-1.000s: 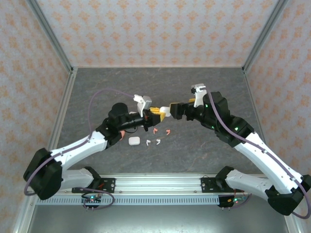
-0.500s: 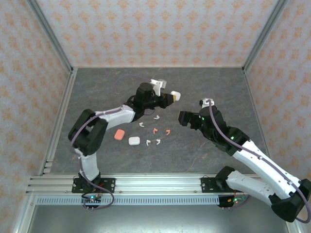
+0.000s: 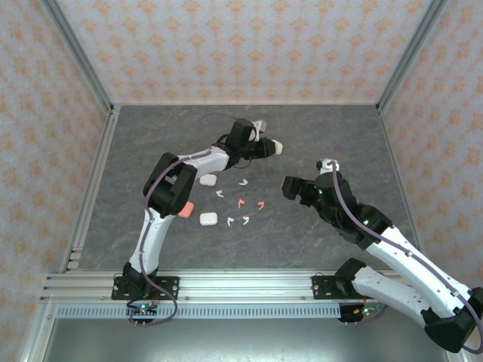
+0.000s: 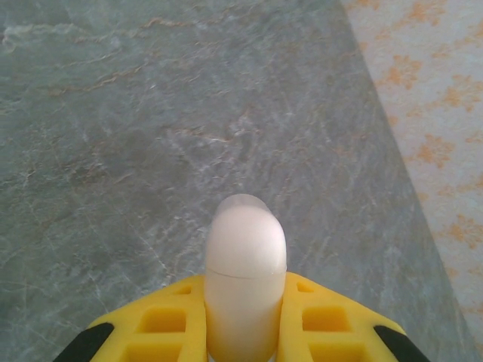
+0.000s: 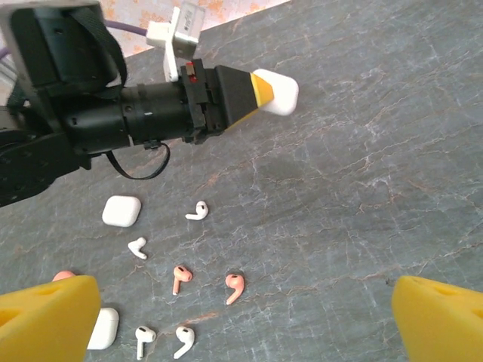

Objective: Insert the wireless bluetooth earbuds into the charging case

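My left gripper [image 3: 266,148] reaches over the far middle of the table, shut on a closed white charging case [image 4: 245,256] that sticks out between its yellow fingers [image 4: 155,324]. The right wrist view shows the same case [image 5: 275,93] held above the surface. Several earbuds lie loose on the grey tabletop: white ones [image 5: 198,210] [image 5: 137,247] [image 5: 143,337] and two coral ones [image 5: 179,277] [image 5: 235,286]. My right gripper [image 3: 290,186] hovers to their right, open and holding nothing, its yellow fingertips [image 5: 45,317] wide apart.
Two more white cases [image 3: 207,180] [image 3: 208,219] and a coral case [image 3: 186,209] lie left of the earbuds. Patterned walls with metal posts [image 3: 94,98] enclose the grey table [image 3: 339,136]. The left arm [image 3: 170,188] stretches across the left half.
The left gripper has carried the white case from the table's middle to the far middle. The right gripper has drawn back to the right.
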Tool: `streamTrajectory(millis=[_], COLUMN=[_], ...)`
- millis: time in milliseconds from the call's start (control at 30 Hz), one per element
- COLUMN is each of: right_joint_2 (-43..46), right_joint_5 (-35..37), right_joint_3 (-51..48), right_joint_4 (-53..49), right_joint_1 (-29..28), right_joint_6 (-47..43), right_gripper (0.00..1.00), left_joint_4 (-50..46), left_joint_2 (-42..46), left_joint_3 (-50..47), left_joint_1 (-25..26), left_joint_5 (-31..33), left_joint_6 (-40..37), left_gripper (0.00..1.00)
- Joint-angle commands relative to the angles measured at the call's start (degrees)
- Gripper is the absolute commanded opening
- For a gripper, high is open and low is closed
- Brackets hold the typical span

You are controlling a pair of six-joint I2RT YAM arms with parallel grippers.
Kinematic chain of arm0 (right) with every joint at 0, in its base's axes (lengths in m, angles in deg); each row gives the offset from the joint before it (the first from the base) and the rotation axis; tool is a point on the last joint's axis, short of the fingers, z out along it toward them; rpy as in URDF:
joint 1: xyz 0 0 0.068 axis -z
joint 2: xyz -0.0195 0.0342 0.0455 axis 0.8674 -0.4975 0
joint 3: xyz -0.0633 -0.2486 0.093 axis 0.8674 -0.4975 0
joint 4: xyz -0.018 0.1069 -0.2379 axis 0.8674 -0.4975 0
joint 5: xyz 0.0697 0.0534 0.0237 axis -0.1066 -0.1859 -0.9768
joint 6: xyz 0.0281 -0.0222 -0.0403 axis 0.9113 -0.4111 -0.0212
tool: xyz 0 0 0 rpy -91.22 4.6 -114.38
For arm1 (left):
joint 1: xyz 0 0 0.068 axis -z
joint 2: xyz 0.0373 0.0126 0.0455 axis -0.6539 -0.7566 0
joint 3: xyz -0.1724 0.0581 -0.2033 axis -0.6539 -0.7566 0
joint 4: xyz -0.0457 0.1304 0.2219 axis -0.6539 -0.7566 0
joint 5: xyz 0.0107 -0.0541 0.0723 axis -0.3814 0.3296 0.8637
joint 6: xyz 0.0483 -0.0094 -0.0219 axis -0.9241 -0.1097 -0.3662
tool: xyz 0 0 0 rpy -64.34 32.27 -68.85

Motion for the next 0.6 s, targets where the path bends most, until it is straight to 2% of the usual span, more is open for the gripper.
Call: streamTrajectory(millis=[0, 67, 167, 333, 467, 567], right_joint_2=[1.0, 1.1, 1.0, 0.7, -0.2, -0.8], right_joint_5=[2.7, 3.0, 3.4, 4.0, 4.2, 4.6], right_joint_3=[-0.9, -1.0, -1.1, -1.2, -0.9, -0.1], right_joint_4=[-1.2, -1.1, -1.1, -0.6, -0.2, -0.7], right_joint_1=[0.1, 0.1, 0.1, 0.1, 0.1, 0.1], right_joint_6=[-0.3, -0.4, -0.8, -1.4, -1.9, -2.1], right_gripper=[0.99, 0.99, 0.99, 0.99, 0.99, 0.99], left_joint_4=[-5.0, -6.0, -6.7, -5.7, -6.9, -8.3], left_joint_2=[-2.0, -3.1, -4.3, -5.3, -5.2, -5.0], left_joint_3=[4.6, 5.8, 6.6, 6.4, 6.3, 6.1], left_joint_1=[-0.5, -0.5, -0.5, -1.1, -1.2, -1.2], left_joint_5=[-1.3, -1.4, -1.1, -1.0, 0.2, 1.8], left_joint_6=[0.4, 0.4, 0.7, 2.6, 1.7, 0.9], left_gripper=[0.00, 0.02, 0.13, 0.23, 0.40, 0.48])
